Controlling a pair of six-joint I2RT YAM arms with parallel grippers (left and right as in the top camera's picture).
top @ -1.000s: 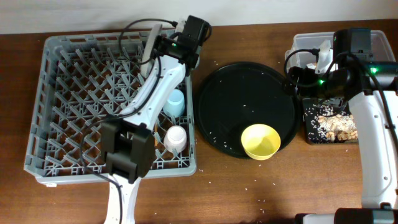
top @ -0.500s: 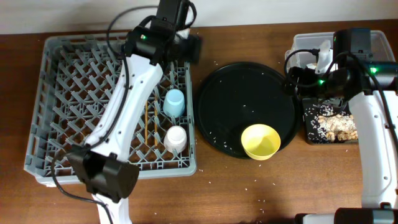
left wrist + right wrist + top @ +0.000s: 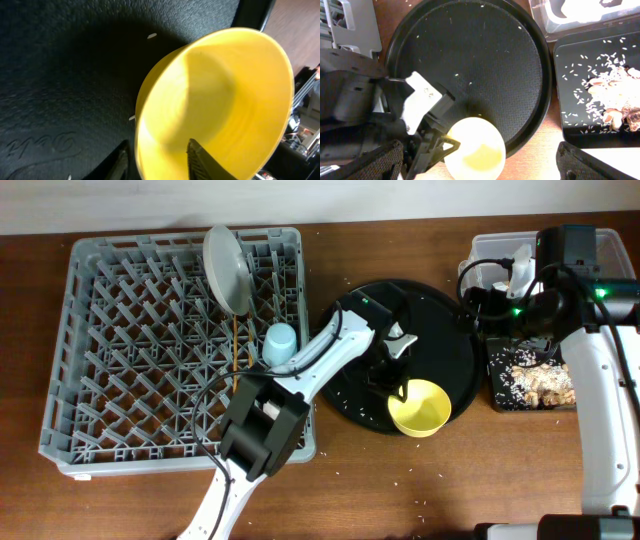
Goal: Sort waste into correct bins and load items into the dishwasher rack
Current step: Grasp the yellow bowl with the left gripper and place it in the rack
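Note:
The yellow bowl (image 3: 420,408) sits at the front right edge of the large round black tray (image 3: 350,320). My left gripper (image 3: 399,386) is open, one finger inside the bowl and one outside, around its rim (image 3: 157,160). The bowl fills much of the right half of the left wrist view (image 3: 220,95). The grey dishwasher rack (image 3: 90,360) holds the grey-white plate (image 3: 230,265) standing on edge, the light-blue cup (image 3: 280,343) and the chopsticks (image 3: 236,350). The white cup is hidden under my left arm. My right gripper (image 3: 508,285) is open and empty (image 3: 479,172), high above the back of the shallow black tray.
The clear tub (image 3: 480,248) with white paper in it stands at the far right. In front of it, the shallow black tray (image 3: 497,385) holds beige scraps and rice (image 3: 615,95). Rice grains lie scattered on the round tray (image 3: 470,65) and the table.
My left arm has left the plate standing in the rack's far side and swung right to the yellow bowl's rim. The right arm has not moved.

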